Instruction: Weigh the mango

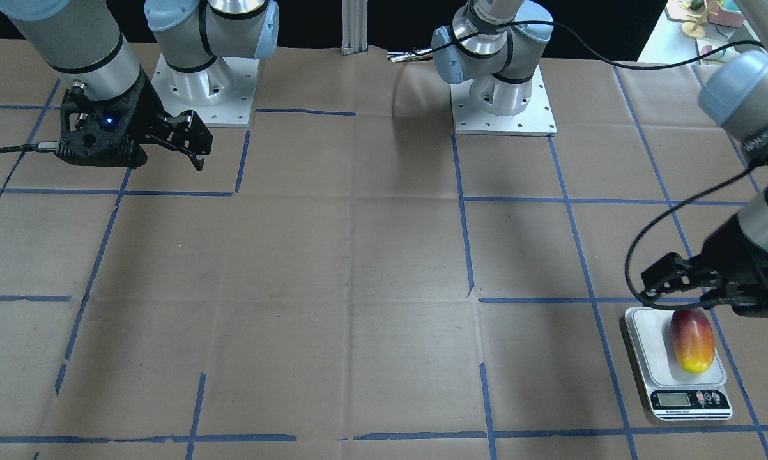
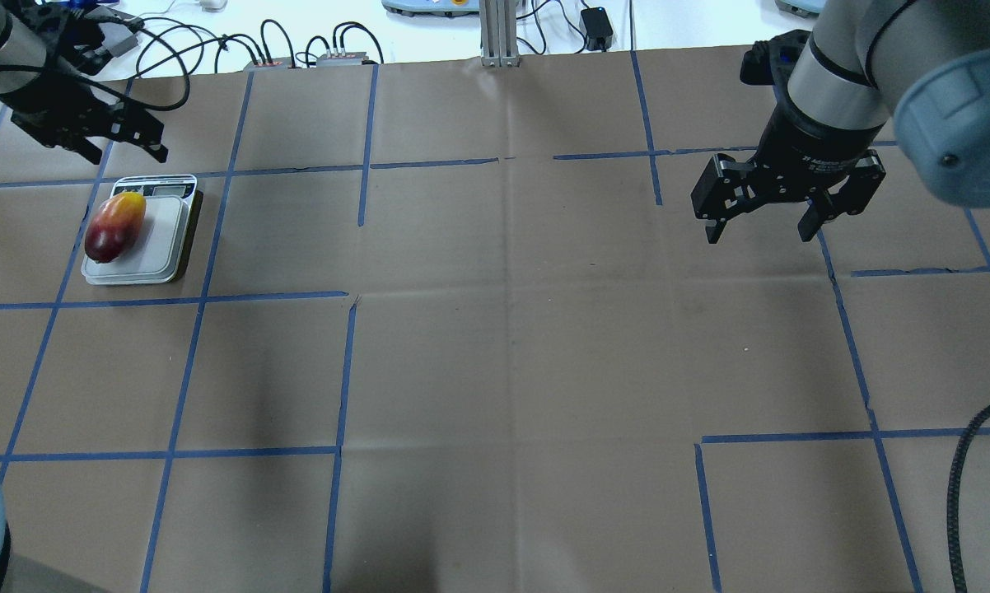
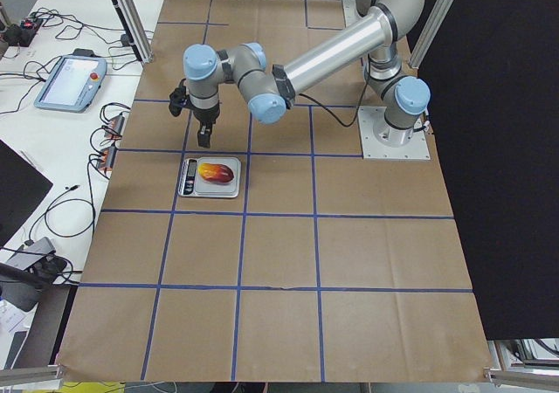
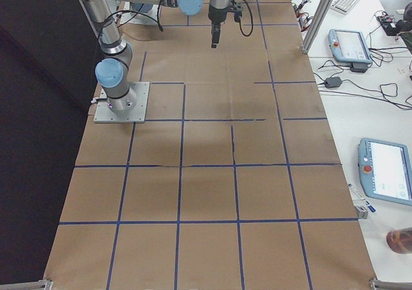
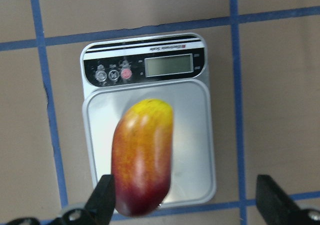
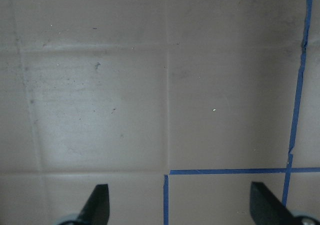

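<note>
mango (image 5: 142, 157) lengthwise on scale (image 5: 197, 135), yellow end toward display (image 5: 168, 65)

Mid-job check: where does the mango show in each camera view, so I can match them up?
Front-facing: mango at lower right, lying on the scale.
Overhead: mango at upper left.
Exterior left: mango left of centre.
Exterior right: cannot tell; only an orange bit at the top edge.
Left wrist: mango at lower centre.
Right wrist: not in it.
Shared landmark: the scale under it.
</note>
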Controlling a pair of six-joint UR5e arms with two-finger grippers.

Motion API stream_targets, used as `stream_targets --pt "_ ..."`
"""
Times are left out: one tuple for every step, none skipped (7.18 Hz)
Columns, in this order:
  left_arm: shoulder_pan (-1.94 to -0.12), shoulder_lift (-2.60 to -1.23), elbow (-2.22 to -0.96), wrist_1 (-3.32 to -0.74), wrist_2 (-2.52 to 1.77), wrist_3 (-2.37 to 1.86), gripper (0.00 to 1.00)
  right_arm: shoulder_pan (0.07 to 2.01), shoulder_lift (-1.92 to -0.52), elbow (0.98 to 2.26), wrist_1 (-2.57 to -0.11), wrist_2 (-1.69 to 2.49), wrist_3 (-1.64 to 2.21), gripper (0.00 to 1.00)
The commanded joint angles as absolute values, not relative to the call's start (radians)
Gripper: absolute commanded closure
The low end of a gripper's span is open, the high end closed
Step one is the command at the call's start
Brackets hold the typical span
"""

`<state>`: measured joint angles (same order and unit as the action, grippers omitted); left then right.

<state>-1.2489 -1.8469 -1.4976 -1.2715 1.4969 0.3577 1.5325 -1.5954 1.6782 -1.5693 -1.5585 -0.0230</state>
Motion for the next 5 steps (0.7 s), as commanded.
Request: stream_targets --pt "-1.452 -1.734 -1.555 -1.298 1.523 0.093 0.00 1.532 -1.595 1.678 -1.569 -1.559 -0.023 0.00" --pt "-1.518 -1.694 -1.580 -1.302 1.623 0.077 0.00 1.532 -1.595 1.678 -1.569 -1.559 -0.023 0.00" --pt "-1.531 -1.678 -1.609 -1.372 1.629 0.033 0.00 1.532 -1.595 1.678 -1.569 -1.559 -0.023 0.00" --pt "-1.542 -1.648 -1.640 -1.412 1.631 -0.030 0.00 1.532 -1.595 1.678 -1.569 -1.559 -0.023 0.00" --pt "-1.540 -1.641 -1.658 -1.408 1.626 -0.023 0.00 1.532 -1.595 1.678 -1.569 -1.559 -0.023 0.00"
